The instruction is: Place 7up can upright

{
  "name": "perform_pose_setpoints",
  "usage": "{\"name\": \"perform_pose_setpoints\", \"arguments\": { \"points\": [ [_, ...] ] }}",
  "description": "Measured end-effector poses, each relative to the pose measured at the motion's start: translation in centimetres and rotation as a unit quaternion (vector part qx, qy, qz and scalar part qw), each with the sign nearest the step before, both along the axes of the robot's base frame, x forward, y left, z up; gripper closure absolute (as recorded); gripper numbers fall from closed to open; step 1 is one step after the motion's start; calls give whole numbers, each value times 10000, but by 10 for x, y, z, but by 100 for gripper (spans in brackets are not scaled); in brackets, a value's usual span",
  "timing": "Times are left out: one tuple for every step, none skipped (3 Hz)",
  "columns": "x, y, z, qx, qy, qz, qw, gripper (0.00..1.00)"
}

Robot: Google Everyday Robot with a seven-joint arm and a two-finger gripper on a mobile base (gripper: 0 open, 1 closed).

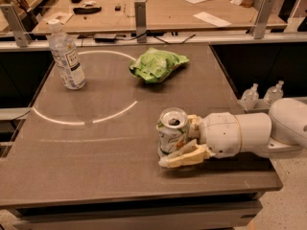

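Observation:
The 7up can (171,134), silver-white with green markings and an open top, stands upright on the dark table (96,166) at the front right. My gripper (176,141) reaches in from the right on a white arm (240,134) and is open around the can. One cream finger (184,157) lies along the can's near side. The other finger (193,121) is behind it and mostly hidden.
A clear water bottle with a white label (66,55) stands at the back left. A bright green wrinkly bag (157,64) lies at the back middle. A white arc (86,121) marks the tabletop. The table's right edge is under my arm. Benches with clutter stand behind.

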State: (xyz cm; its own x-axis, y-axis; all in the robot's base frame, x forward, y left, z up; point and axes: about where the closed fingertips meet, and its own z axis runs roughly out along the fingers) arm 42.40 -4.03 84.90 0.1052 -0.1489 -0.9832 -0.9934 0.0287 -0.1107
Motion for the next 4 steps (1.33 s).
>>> {"name": "perform_pose_setpoints", "arguments": {
  "points": [
    [0, -1, -1, -37, -1, 0, 10000, 0],
    [2, -7, 1, -67, 30, 38, 10000, 0],
    [7, -32, 20, -132, 171, 300, 9993, 0],
    [6, -32, 22, -129, 166, 340, 9992, 0]
  ]
}}
